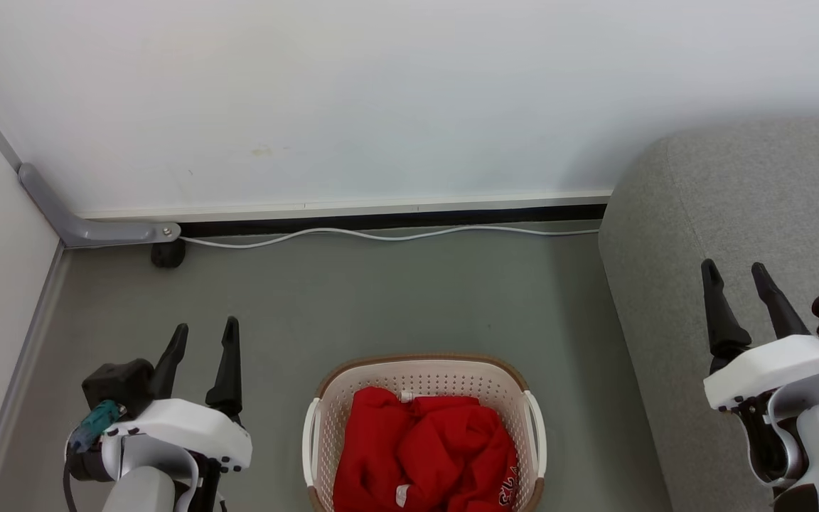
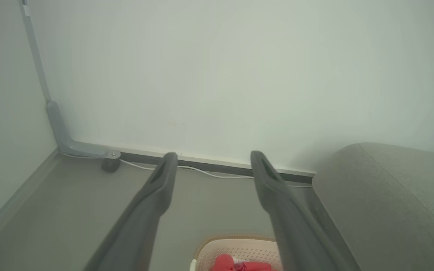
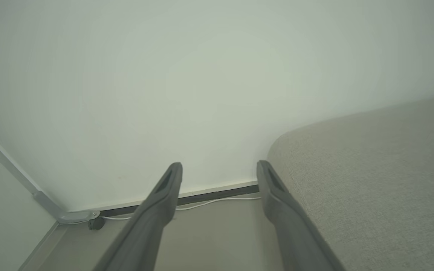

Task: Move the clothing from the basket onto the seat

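Clothing (image 1: 424, 448) in one basket (image 1: 381, 377), one seat (image 1: 736, 199) nearby (left hand (image 1: 205, 324), right hand (image 1: 733, 265): both released).

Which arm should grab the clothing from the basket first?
Left, probably: left gripper is open and nearer the basket holding the clothing; right gripper, also open, hovers by the seat, farther off.
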